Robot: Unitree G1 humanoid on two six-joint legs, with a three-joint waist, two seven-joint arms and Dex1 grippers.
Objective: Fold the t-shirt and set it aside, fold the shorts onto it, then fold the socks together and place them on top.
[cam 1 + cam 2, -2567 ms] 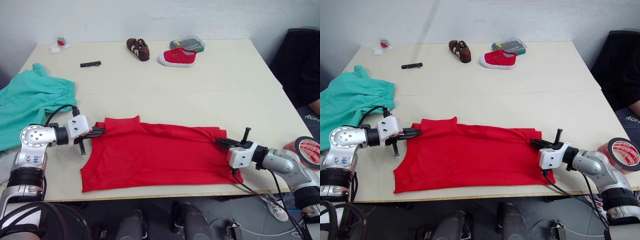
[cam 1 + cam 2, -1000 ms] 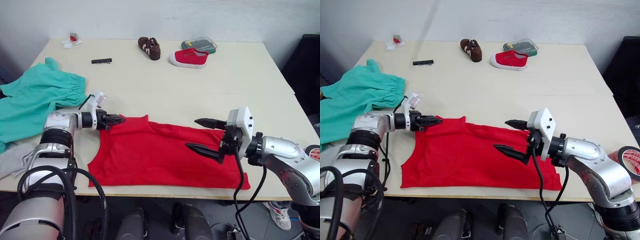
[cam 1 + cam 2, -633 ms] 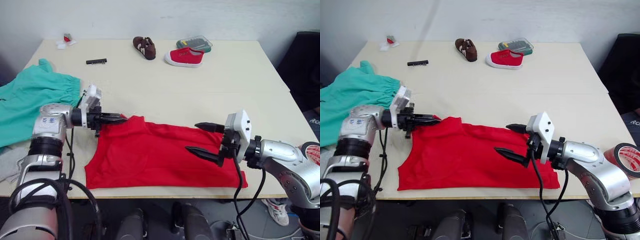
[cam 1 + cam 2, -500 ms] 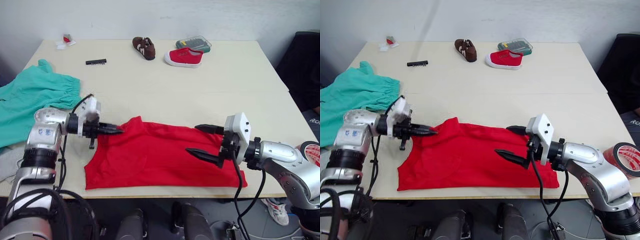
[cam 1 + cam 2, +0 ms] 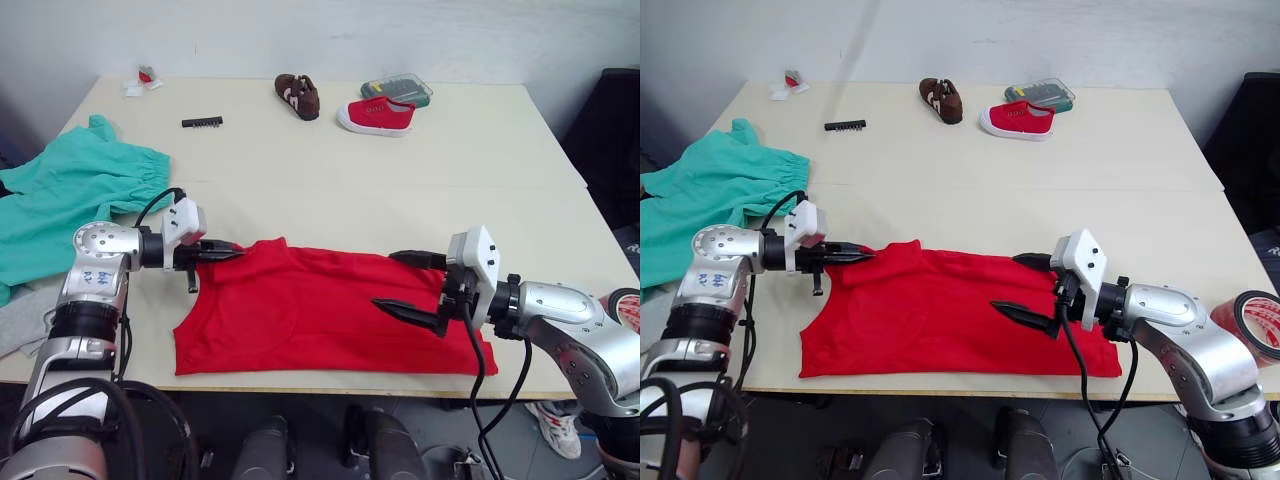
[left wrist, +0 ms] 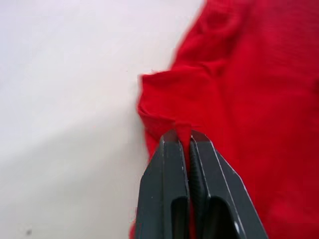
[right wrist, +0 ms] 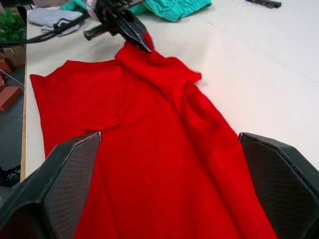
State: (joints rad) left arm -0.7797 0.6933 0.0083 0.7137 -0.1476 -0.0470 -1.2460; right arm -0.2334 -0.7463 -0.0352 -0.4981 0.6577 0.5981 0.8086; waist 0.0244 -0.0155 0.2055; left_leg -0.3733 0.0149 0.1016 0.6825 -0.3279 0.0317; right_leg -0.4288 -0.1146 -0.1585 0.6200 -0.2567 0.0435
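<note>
At the lower left of the head view, the left gripper (image 5: 228,250) is pinched tight on the top left edge of the red t-shirt (image 5: 320,315). Over on the lower right, the right gripper (image 5: 400,282) has its two fingers spread wide apart above the t-shirt's right end. This t-shirt lies flat along the table's (image 5: 330,170) near edge. Teal shorts (image 5: 70,200) hang over the left edge. Lots of bare table sits in the middle. Far back are a brown shoe (image 5: 298,95), a red shoe (image 5: 377,114) and a black bit strip (image 5: 202,122).
</note>
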